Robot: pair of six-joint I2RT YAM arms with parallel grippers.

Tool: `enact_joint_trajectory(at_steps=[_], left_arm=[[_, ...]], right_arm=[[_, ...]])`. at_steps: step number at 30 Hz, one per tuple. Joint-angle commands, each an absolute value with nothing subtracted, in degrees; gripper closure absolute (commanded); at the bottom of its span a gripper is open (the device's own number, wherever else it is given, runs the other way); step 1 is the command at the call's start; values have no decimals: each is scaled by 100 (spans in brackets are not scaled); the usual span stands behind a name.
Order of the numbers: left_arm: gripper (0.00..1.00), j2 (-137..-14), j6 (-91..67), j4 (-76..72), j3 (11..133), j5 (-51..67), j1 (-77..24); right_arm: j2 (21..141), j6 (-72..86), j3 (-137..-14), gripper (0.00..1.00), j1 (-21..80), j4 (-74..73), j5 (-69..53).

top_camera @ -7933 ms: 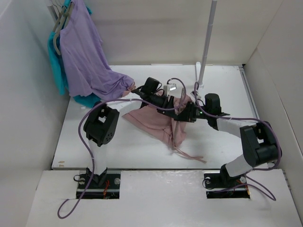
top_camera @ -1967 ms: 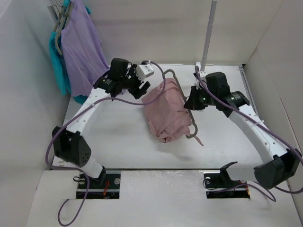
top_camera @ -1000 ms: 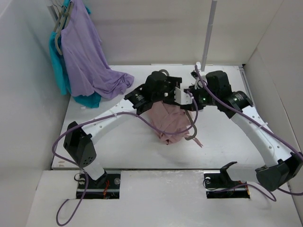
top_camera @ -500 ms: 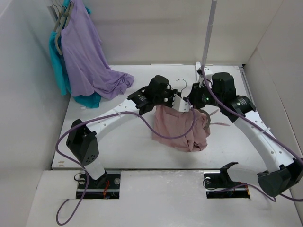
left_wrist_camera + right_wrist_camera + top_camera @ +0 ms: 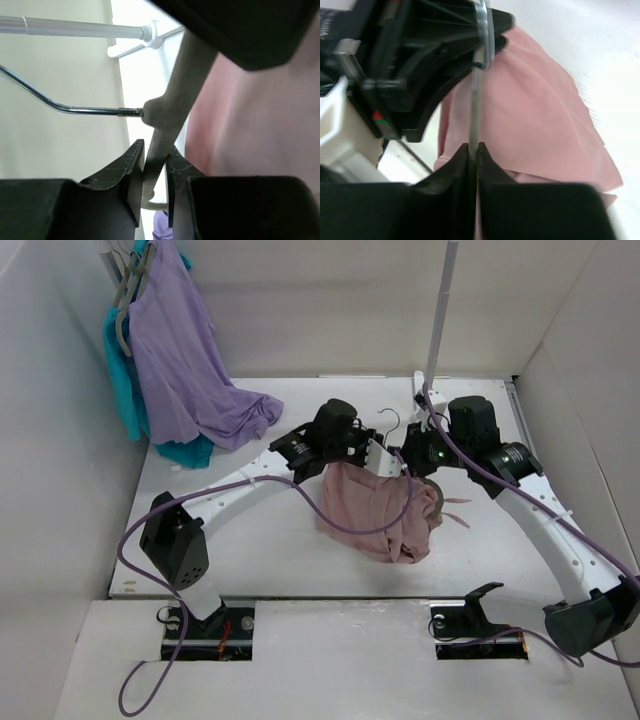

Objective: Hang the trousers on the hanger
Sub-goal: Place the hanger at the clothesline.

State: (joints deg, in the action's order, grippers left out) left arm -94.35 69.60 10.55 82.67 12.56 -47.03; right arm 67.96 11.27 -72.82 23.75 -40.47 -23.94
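We see the trousers as soft pink cloth, matt and creased. The hanger has a dull grey frame, faintly grainy and plastic by its look, and its hook is thin bright metal wire. The fingers of the left gripper and those of the right gripper look like matt black plastic. The pole at the far side has a satin metal sheen. The table is white, smooth and matt. The purple shirt at far left is thin, limp cloth.

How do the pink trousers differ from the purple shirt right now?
The pink trousers droop mid-table from the thin hanger, gripped by the left tool and right tool; the purple shirt hangs at the back left, away from both. The trousers look bunched, the shirt spread long. Both are hanging garments.
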Motion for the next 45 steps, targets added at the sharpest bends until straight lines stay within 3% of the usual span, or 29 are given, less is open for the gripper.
enact_joint_trajectory(at_steps=[1, 2, 6, 8, 9, 14, 18, 28, 39, 45], left_arm=[[100, -9123, 6609, 105, 8622, 1020, -4544], [100, -9123, 6609, 105, 8622, 1020, -4544], [96, -9123, 6277, -18, 8622, 827, -4544], [79, -9123, 5856, -70, 8744, 739, -4544], [61, -9123, 5697, -9, 8745, 677, -4544], [19, -9071, 4809, 448, 9043, 677, -4544], [5, -9009, 3904, 922, 9149, 677, -4404], [4, -8350, 1583, 2601, 9133, 677, -3613], [4, -7383, 835, 2575, 7586, 554, -2558], [4, -7216, 545, 2461, 7208, 606, -2241]], right_arm=[[6741, 1020, -7374, 94, 2382, -4860, -2409], [6741, 1020, -7426, 100, 2382, -4860, -2330], [6688, 1151, -7488, 100, 2382, -4913, -1961], [6636, 1230, -7672, 100, 2382, -4782, -1627], [6636, 1283, -7760, 100, 2382, -4781, -1539], [6636, 1283, -8270, 100, 2382, -4527, -881], [6636, 1231, -8525, 100, 2382, -4325, -440], [7320, 686, -10360, 100, 2496, -4526, 738], [9754, 378, -14366, 100, 2268, -4220, 1010], [10327, 378, -14564, 100, 2092, -2964, 1563]])
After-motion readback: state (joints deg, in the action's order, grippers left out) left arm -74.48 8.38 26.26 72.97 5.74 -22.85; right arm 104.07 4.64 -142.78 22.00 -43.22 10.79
